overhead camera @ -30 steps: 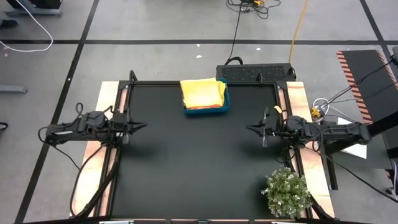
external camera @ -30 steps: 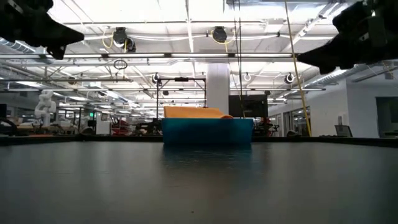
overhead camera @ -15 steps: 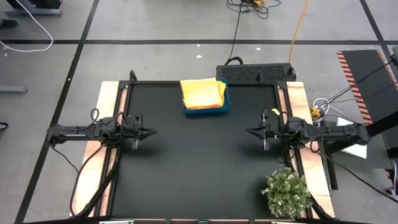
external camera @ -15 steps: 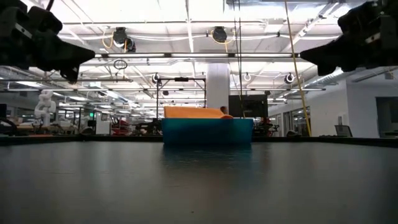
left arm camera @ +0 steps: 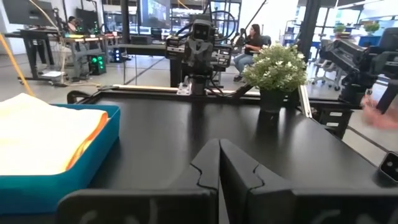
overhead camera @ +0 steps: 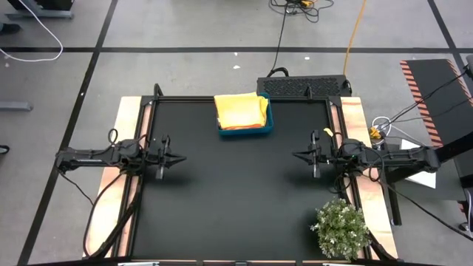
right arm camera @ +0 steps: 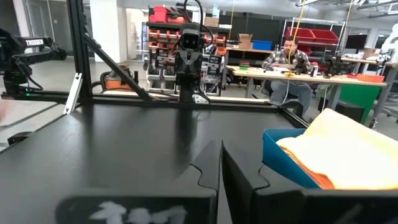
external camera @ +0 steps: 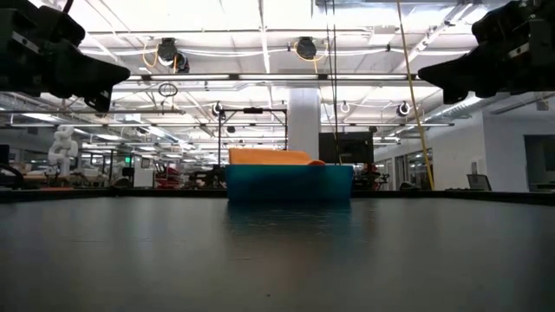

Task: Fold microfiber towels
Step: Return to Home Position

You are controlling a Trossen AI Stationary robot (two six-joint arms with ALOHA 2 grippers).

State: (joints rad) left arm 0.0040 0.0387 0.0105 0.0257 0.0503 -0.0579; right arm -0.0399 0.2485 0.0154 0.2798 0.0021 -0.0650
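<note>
Inside the tray [overhead camera: 245, 133] sit towels [overhead camera: 240, 111]; left tool [overhead camera: 180, 157] and right tool [overhead camera: 295, 154] closed.

**Fingers together, tray alongside**

The left gripper [left arm camera: 219, 142] has its two fingers [left arm camera: 208, 167] pressed together. Near them, to one side, a teal tray [left arm camera: 56, 183] holds stacked microfiber towels [left arm camera: 43, 134], pale yellow on top with an orange edge beneath. Straight ahead across the black table [left arm camera: 155, 124], the other arm [left arm camera: 199, 53] faces back, with a potted plant [left arm camera: 277, 65] near it.
</note>
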